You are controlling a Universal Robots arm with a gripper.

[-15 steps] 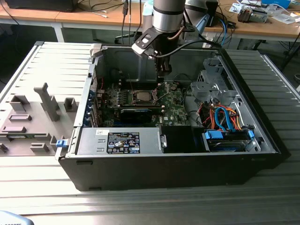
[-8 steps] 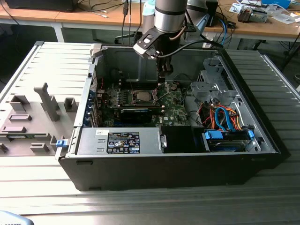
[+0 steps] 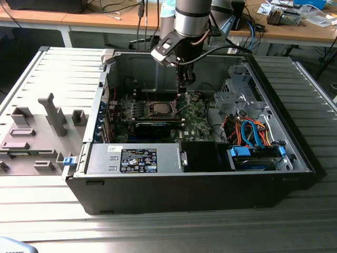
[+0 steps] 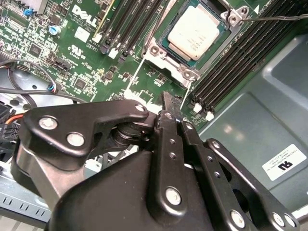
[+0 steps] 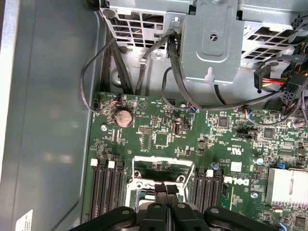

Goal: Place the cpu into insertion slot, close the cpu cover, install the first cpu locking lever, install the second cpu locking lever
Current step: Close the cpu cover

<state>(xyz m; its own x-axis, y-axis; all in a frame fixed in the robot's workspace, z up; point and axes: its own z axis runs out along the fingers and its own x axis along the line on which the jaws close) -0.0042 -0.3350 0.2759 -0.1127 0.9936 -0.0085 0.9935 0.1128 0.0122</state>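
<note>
Gripper (image 4: 166, 97), fingers together, sits just beside cover (image 4: 166, 54) standing open by cpu (image 4: 197, 31), mid-frame in exterior view.

The pincer (image 4: 171, 113), black, its fingers pressed together, hung just above the green circuit board (image 4: 86, 57), near a corner of the silver cpu cover (image 4: 169, 61). The cpu (image 4: 195, 30) lay flat in its socket. Long black memory slots (image 4: 240, 57) ran along both sides. A white sticker (image 4: 284, 162) sat on the grey chassis wall (image 4: 250, 120).
</note>
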